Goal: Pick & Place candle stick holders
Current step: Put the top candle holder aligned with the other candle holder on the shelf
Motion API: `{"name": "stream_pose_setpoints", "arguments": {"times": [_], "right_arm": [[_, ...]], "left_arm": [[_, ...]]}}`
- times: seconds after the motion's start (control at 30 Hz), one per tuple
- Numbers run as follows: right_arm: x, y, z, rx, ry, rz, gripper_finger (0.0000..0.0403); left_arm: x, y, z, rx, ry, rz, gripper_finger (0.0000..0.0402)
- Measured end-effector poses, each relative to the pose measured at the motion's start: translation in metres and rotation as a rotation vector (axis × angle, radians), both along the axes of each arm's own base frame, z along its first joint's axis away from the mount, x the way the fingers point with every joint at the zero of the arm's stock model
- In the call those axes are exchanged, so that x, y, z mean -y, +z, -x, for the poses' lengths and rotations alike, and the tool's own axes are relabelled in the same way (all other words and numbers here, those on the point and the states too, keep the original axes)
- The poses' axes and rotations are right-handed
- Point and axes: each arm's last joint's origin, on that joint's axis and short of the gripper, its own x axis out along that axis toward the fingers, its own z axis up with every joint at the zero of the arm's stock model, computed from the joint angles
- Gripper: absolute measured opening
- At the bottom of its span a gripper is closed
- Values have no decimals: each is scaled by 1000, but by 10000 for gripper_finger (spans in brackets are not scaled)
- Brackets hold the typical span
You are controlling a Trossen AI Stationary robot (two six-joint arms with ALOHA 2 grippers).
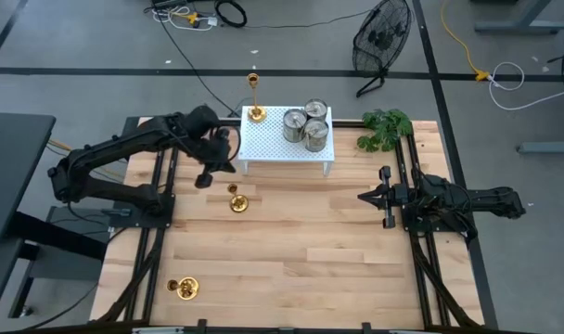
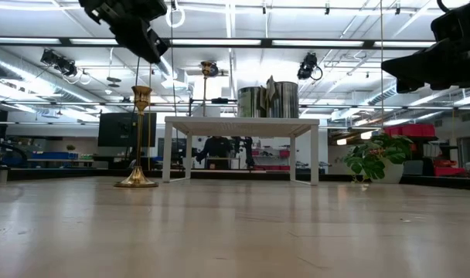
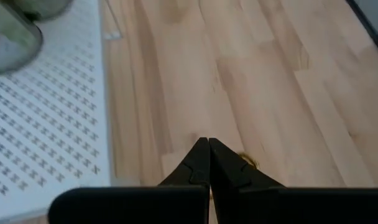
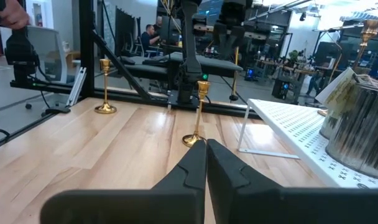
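Nearest the high camera's lower edge, one gold candle stick holder (image 1: 183, 289) is seen standing alone on the wooden table (image 1: 301, 250), well apart from the white perforated rack (image 1: 268, 139) and toward the left arm's side. A second gold holder (image 1: 237, 201) is found upright on the table just in front of the rack's left end. A third gold holder (image 1: 255, 98) is set on the rack's far left corner. Three silver can-like holders (image 1: 305, 123) are clustered together on the rack's right half, touching or nearly touching one another. A green leafy plant (image 1: 385, 128) is placed just beside the rack's right end.

The left gripper (image 1: 206, 178) is held in the air close to the rack's left front corner, above the second gold holder, with its fingers (image 3: 199, 163) pressed together and nothing between them. The right gripper (image 1: 367, 197) is parked well to the right of the rack, in front of the plant, its fingers (image 4: 195, 163) likewise brought together on nothing.
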Motion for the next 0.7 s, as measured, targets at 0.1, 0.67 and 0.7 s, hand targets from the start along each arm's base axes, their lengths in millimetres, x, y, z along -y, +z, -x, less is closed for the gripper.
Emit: {"name": "stream_pose_setpoints", "arguments": {"times": [0.1, 0.67, 0.7], "right_arm": [[0, 0, 0, 0, 0, 0, 17], [0, 0, 0, 0, 0, 0, 17], [0, 0, 0, 0, 0, 0, 17]], "left_arm": [[1, -3, 3, -43, -9, -11, 2], [3, -14, 16, -231, 83, -45, 2], [4, -18, 18, -233, 83, -44, 2]]}}
